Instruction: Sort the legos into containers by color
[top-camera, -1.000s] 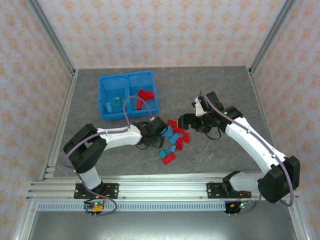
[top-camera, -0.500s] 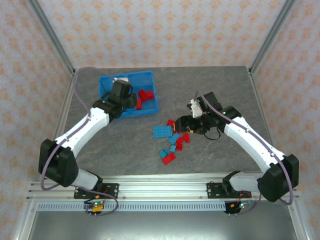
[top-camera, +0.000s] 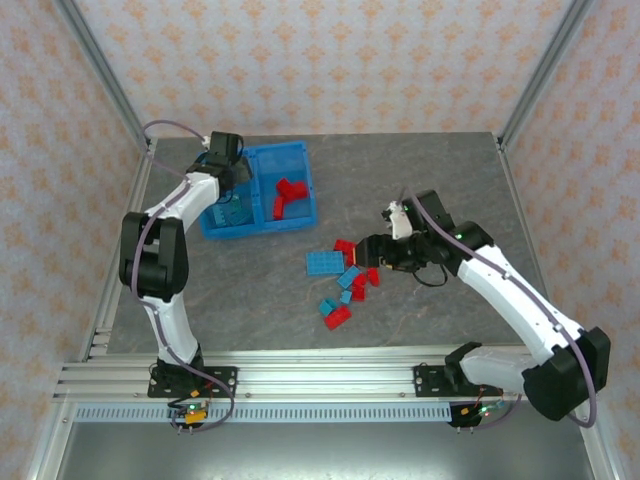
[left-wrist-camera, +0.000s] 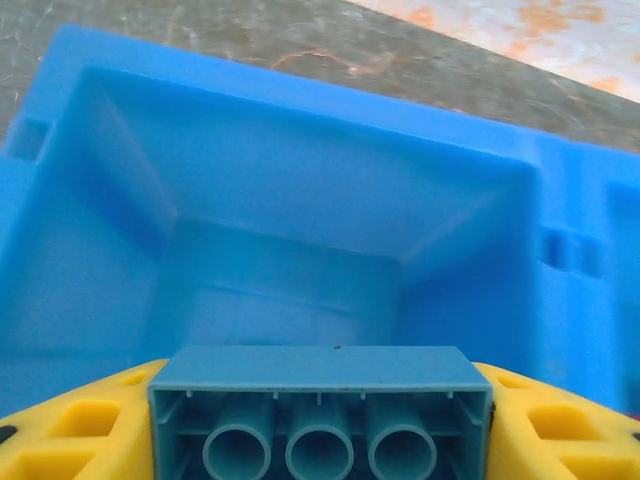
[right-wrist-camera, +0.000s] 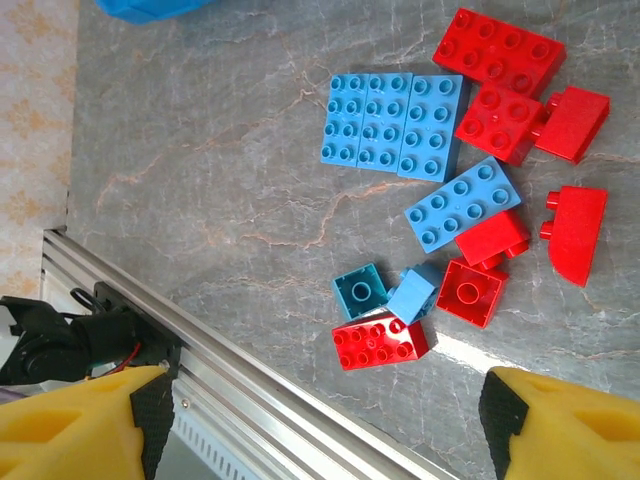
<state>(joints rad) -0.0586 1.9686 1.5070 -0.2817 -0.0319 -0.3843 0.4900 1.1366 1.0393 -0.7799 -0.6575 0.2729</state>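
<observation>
Right wrist: loose pile on the table (right-wrist-camera: 200, 180). I count 7 loose red legos (right-wrist-camera: 498, 52) and 4 loose blue legos (right-wrist-camera: 462, 203), taking the wide blue plate (right-wrist-camera: 393, 122) as one piece; its seams could mean three side by side, can't tell. Top external: one bin (top-camera: 285, 148) at far left, two compartments. The left compartment (top-camera: 210, 222) holds a few sorted teal legos (top-camera: 230, 212). The right compartment (top-camera: 290, 226) holds about three sorted red legos (top-camera: 288, 195), though I'm unsure of the count at this size. The left gripper (top-camera: 222, 165) sits over the left compartment's far part, toward the divider. Left wrist shows its yellow fingers (left-wrist-camera: 70, 430) clamped on one teal brick (left-wrist-camera: 320, 372), jaws at brick width. The brick's underside, with three tubes, faces the camera, and it's held above the compartment floor. The right gripper (top-camera: 380, 250) hangs over the pile's right side, jaws wide, nothing between them, touching nothing
</observation>
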